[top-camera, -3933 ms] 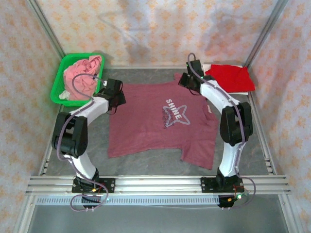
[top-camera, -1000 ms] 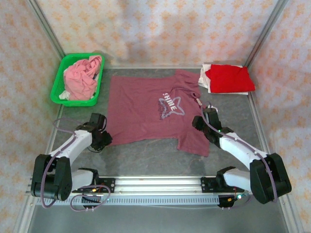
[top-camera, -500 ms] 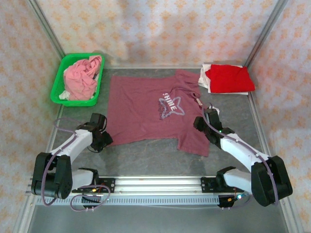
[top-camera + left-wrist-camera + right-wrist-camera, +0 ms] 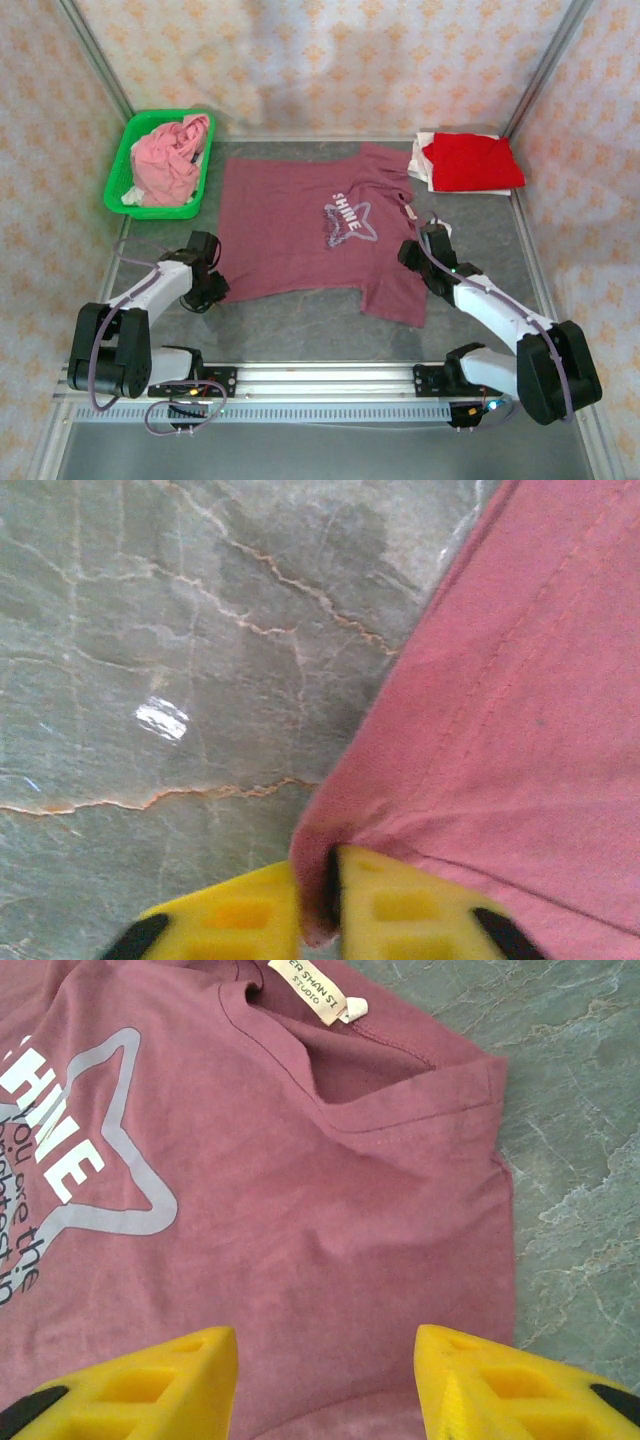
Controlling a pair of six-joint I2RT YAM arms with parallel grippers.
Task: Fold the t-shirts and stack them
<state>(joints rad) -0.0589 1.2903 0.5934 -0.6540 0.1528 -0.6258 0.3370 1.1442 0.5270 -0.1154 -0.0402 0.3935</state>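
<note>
The maroon t-shirt (image 4: pixel 300 225) with its pale "SHINE" star print lies spread flat on the table, hem to the left, collar to the right. My left gripper (image 4: pixel 210 285) is shut on the shirt's near left corner (image 4: pixel 330 880), cloth pinched between the yellow fingers (image 4: pixel 400 910). My right gripper (image 4: pixel 415 255) hovers open over the shirt's right shoulder (image 4: pixel 400 1220), beside the collar label (image 4: pixel 305 990). A folded red t-shirt (image 4: pixel 470 160) rests on a white one (image 4: pixel 420 160) at the back right. The pink t-shirt (image 4: pixel 165 155) is bundled in the basket.
The green plastic basket (image 4: pixel 120 180) stands at the back left. Grey marbled table surface (image 4: pixel 150 630) shows left of the shirt. Metal frame posts and patterned walls enclose the table.
Both arms have drawn back from the far side to the near side. In the last second the shirt's near edge has shifted slightly.
</note>
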